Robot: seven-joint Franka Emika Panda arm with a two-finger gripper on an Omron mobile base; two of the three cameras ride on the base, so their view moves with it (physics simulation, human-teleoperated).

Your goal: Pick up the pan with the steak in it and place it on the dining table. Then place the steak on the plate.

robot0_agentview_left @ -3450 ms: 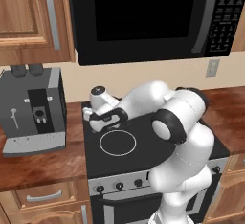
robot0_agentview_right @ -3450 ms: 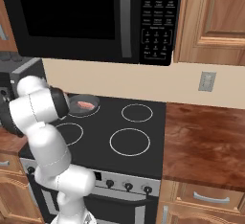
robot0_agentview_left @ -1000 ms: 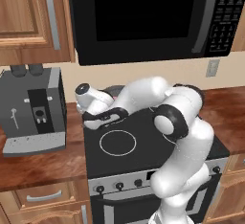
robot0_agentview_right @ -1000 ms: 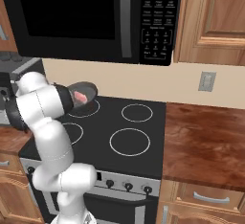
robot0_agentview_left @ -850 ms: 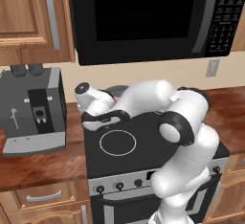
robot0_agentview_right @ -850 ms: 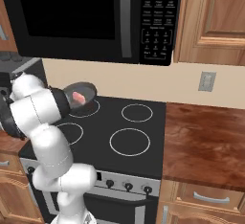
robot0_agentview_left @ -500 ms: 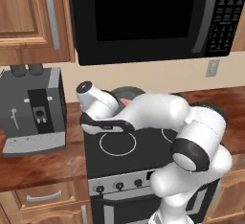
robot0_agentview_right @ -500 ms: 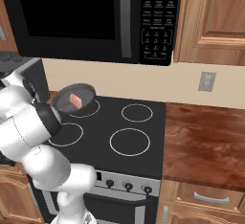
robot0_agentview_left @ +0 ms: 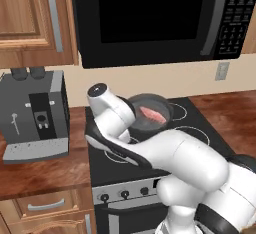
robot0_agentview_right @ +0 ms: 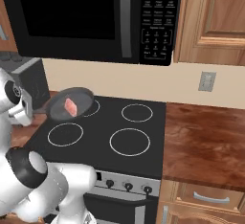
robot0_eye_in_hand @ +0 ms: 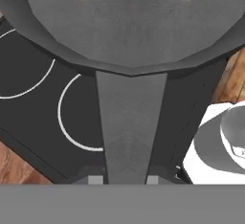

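While the pan (robot0_agentview_left: 149, 114) hangs in the air above the stove (robot0_agentview_right: 110, 137), the hand (robot0_eye_in_hand: 125, 177) is clamped on the handle (robot0_eye_in_hand: 128, 127), fingers closed tight at its end. The steak (robot0_agentview_right: 70, 106) lies inside the pan, near the middle of the bowl. Gripping the handle far from the bowl probably makes the load tip easily, so the pan seems carried roughly level to keep the meat from sliding out on the way to the dining table.
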